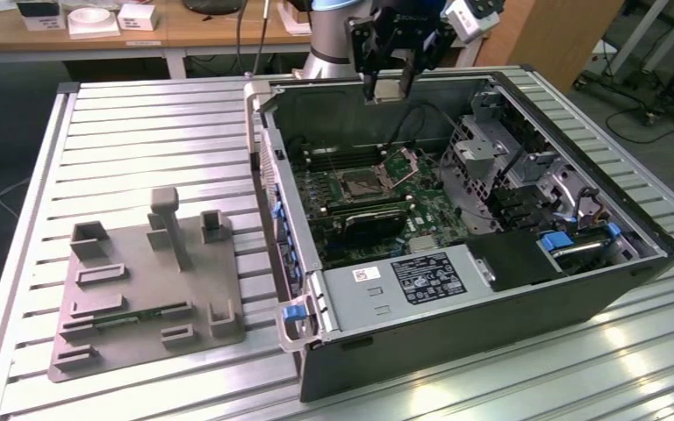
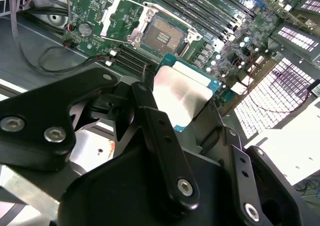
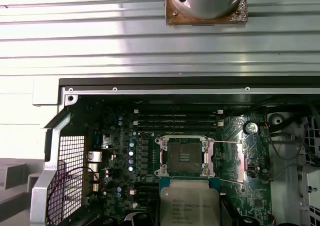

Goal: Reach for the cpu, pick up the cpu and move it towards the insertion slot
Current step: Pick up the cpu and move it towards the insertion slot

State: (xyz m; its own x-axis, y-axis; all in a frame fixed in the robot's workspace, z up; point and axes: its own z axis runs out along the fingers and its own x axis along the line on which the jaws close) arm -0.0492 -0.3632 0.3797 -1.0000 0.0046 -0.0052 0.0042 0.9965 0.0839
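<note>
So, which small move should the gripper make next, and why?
Probably a short carry toward the slot, keeping the cpu level. The gripper holds the cpu between its fingers above the open case. In both wrist views the chip sits just beside the slot, not over it, and the retention plate is swung open.

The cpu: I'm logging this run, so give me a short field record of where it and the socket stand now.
cpu: held in the hand, silver top showing
hand position: above the open computer case, near its far wall
insertion slot: empty, retention plate swung open
cpu versus slot: apart, not yet seated
</note>
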